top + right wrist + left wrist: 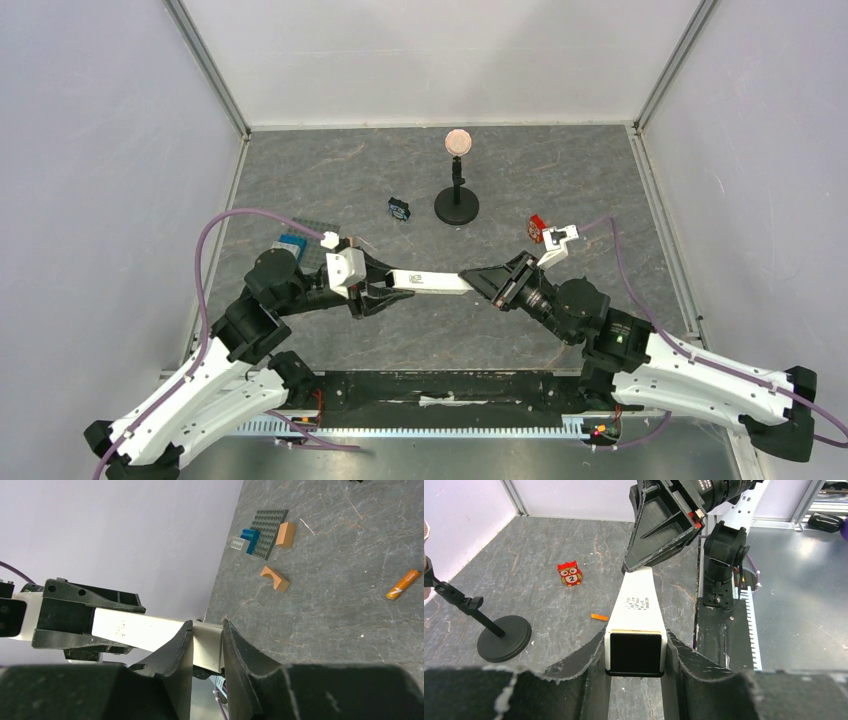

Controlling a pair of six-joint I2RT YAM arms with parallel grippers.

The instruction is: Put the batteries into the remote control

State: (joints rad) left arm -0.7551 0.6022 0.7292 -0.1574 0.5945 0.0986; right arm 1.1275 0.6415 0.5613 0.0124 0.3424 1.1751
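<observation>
Item count: one remote control (432, 282), one visible battery (402, 585), two grippers, one black stand (457, 205) topped with a pink disc, one red owl figure (569, 574), one dark studded plate (268, 530), one flat orange block (285, 534), one tan arch piece (274, 578), one blue brick (250, 537) and one grey brick (238, 543). The remote control hangs above the table (350, 170), bridging the two arms lengthwise. The left gripper (378, 292) is clamped across the end that carries the black panel, with a finger (584, 665) pressed to each long edge. The right gripper (482, 281) takes the opposite, plain white end. Its fingers (175, 650) sit against both sides of that end with no gap visible. In the left wrist view, the battery lies flat on the table, just left of the remote control and nearer to it than the owl figure is. It is not touching either gripper. The studded plate carries the blue brick, with the orange block at one edge and the grey brick at the other. The arch piece lies near the plate, apart from it. The table surface is dark grey with pale stone-like veining. Plain pale walls enclose it on three sides, joined by aluminium frame posts (205, 65) at the rear corners.
</observation>
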